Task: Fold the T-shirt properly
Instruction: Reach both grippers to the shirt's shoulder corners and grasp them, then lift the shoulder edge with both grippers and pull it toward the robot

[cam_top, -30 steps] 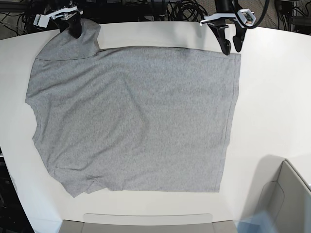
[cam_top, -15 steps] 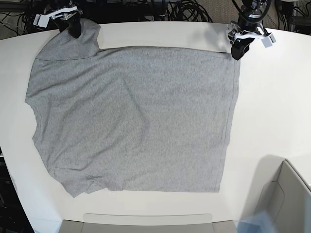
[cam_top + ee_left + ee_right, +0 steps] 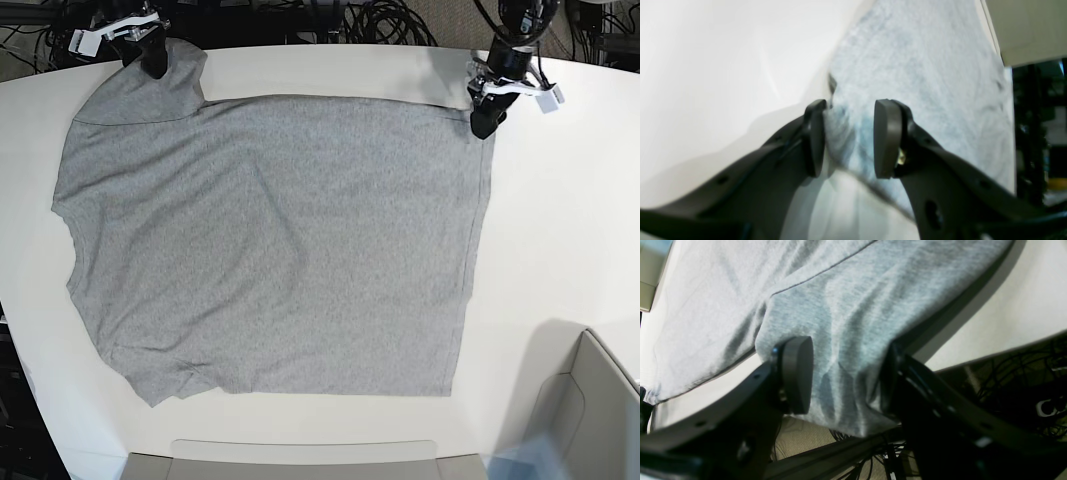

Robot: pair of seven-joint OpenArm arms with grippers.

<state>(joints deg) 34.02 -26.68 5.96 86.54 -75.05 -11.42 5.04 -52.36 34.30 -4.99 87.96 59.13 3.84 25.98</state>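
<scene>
The grey T-shirt (image 3: 270, 250) lies spread on the white table (image 3: 570, 220), plain side up, with no lettering showing. My left gripper (image 3: 484, 122) is down at the shirt's far right corner. In the left wrist view it (image 3: 848, 138) stands open astride the cloth edge (image 3: 923, 66), with a gap between the pads. My right gripper (image 3: 153, 62) is at the far left sleeve. In the right wrist view it (image 3: 846, 380) is part open, and the sleeve cloth (image 3: 840, 306) is held between its fingers over the table's back edge.
A grey bin (image 3: 590, 400) stands at the near right corner. A flat tray edge (image 3: 300, 455) runs along the front. Dark cables (image 3: 380, 20) lie behind the table's back edge.
My left gripper has turned and come down from above the table onto the shirt's far right corner. The right gripper and the shirt have stayed put.
</scene>
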